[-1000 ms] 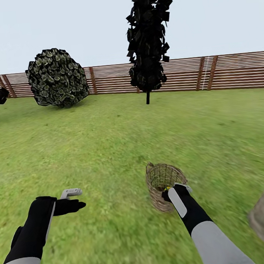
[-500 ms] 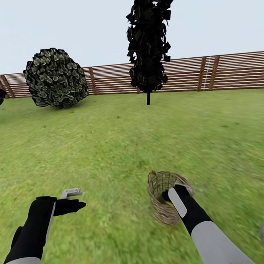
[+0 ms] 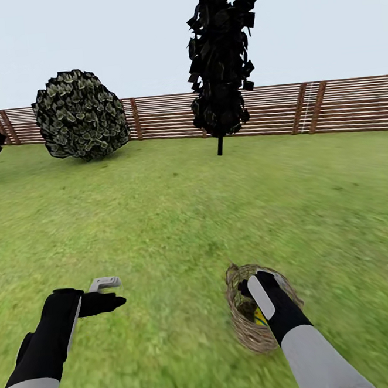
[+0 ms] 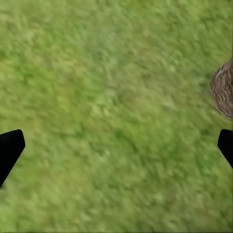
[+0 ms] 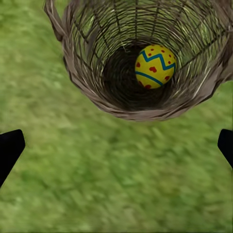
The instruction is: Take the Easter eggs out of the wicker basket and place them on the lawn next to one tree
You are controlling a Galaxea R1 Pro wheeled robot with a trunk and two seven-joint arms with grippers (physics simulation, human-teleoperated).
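You held your right gripper (image 5: 116, 145) spread wide over the wicker basket (image 3: 248, 324) at the lower centre of the head view, seemingly lined up to reach the one visible Easter egg (image 5: 155, 66) inside, while your left gripper (image 4: 116, 150) hung open over bare lawn (image 3: 178, 219).

My left arm reaches forward and low, forearm angled inward; left claw (image 3: 106, 291) has its fingers spread wide apart, holding nothing. My right arm extends forward, wrist pitched down; right claw (image 5: 116, 145) also has its fingers wide apart, tips at the edges of its wrist view, nothing between them.
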